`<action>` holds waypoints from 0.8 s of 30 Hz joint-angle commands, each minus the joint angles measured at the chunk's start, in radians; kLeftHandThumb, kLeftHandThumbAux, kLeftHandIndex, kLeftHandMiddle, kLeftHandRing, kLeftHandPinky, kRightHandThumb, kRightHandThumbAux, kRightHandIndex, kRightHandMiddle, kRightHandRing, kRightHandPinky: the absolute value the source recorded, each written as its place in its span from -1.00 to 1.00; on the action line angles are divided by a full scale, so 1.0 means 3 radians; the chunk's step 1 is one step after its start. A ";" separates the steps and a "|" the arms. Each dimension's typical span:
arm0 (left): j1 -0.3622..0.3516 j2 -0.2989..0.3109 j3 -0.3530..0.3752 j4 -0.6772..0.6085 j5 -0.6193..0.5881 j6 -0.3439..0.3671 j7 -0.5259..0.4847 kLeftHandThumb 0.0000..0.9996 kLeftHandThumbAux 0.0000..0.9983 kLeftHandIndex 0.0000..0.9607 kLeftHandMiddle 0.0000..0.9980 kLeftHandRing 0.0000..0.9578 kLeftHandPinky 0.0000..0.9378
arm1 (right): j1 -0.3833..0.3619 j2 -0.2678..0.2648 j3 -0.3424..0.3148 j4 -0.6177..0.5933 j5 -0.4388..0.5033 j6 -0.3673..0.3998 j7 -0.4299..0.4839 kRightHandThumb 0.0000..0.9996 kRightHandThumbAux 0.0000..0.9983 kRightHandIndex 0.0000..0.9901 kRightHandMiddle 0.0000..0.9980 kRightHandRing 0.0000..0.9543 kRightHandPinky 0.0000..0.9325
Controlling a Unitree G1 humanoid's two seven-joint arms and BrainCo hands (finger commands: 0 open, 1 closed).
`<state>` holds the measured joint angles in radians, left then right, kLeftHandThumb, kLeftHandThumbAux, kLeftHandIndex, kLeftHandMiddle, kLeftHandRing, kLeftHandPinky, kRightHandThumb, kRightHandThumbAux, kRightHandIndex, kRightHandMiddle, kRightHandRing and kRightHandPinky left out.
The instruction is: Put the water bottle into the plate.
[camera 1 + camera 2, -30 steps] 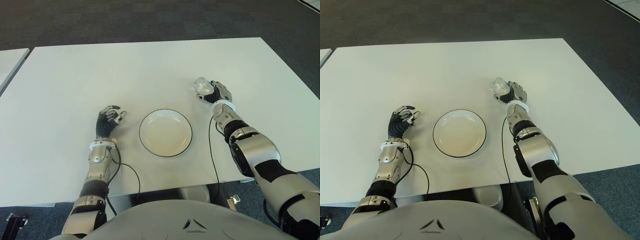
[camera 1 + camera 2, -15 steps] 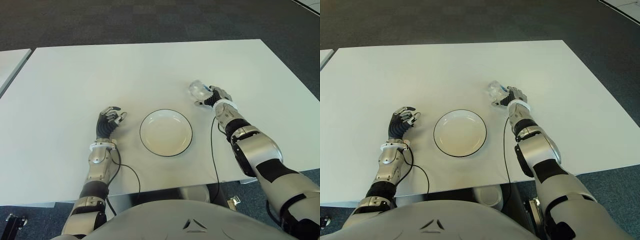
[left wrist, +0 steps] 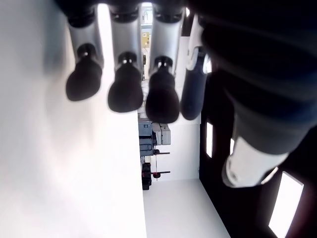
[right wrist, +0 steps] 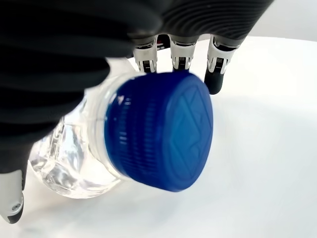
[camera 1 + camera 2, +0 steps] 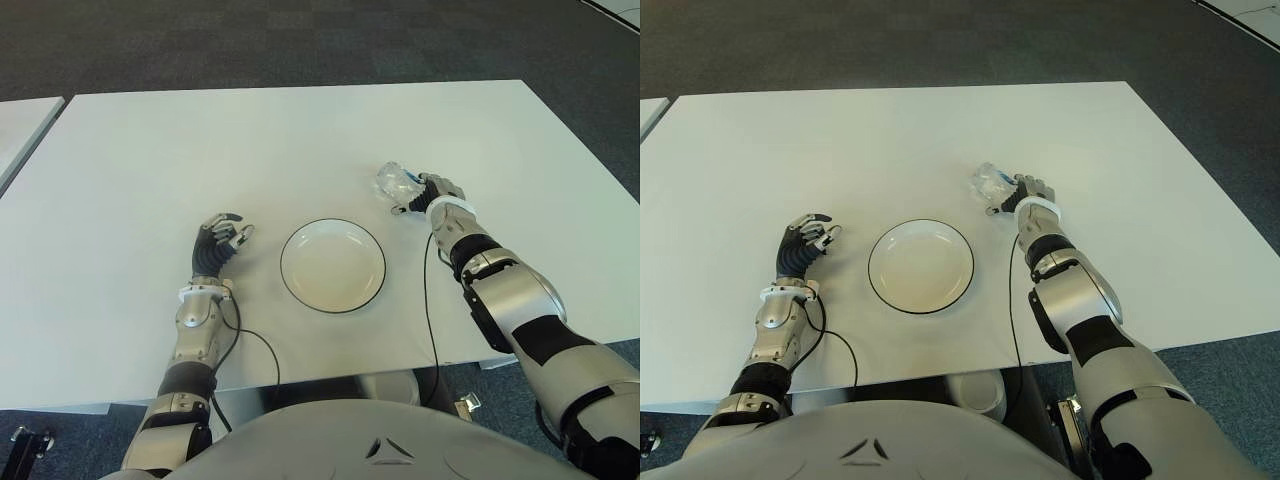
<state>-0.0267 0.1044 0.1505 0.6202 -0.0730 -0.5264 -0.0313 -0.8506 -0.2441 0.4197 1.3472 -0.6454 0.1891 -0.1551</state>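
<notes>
Bottle (image 5: 394, 181) first: the water bottle is clear, with a blue cap (image 4: 166, 136), and it sits in my right hand (image 5: 428, 193), tipped over so the body points away toward the plate's far side and the cap faces my wrist. My fingers (image 4: 216, 74) curl round the neck and shoulder, thumb on the other side, but I judge the hold still open, not yet firm, though whether the bottle's underside touches the surface (image 5: 200, 140) I cannot tell. The plate (image 5: 332, 266), white with a dark rim, lies nearer my body and toward my left, well apart from the bottle. To do this step well I think I should close the grip snug near the cap, lift enough to clear the rim, swing the hand inward and toward me, and only loosen once the bottle rests inside the rim, since a round bottle on its side could roll. My left hand (image 5: 218, 241) shows to the left of the plate, fingers loosely curled, holding nothing.
</notes>
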 commanded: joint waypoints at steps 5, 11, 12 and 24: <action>0.0052 -0.0014 0.0007 0.0093 -0.0018 0.0058 -0.0032 0.41 0.44 -0.09 0.56 0.64 0.68 | 0.0372 0.0106 0.0042 0.0162 -0.0014 0.0178 0.0070 -0.06 0.19 -0.79 -0.98 -1.00 -1.00; 0.0051 -0.0022 0.0009 0.0089 -0.0016 0.0064 -0.0013 0.41 0.44 -0.09 0.55 0.62 0.65 | 0.0401 0.0091 0.0005 0.0161 0.0012 0.0156 -0.0068 -0.06 0.23 -0.53 -0.86 -0.96 -0.90; 0.0051 -0.0023 0.0010 0.0088 -0.0017 0.0066 -0.0010 0.41 0.44 -0.09 0.54 0.62 0.65 | 0.0405 0.0088 0.0000 0.0162 0.0015 0.0150 -0.0080 -0.05 0.24 -0.50 -0.85 -0.96 -0.88; 0.0048 -0.0045 -0.0003 0.0089 0.0015 0.0041 0.0024 0.41 0.44 -0.09 0.55 0.63 0.66 | 0.0468 0.0068 -0.0336 0.0152 0.0263 -0.0031 -0.0379 0.38 0.44 -0.17 -0.53 -0.59 -0.46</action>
<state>-0.0283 0.1011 0.1503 0.6217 -0.0758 -0.5320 -0.0305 -0.8196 -0.2364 0.3545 1.3436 -0.6045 0.1781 -0.2868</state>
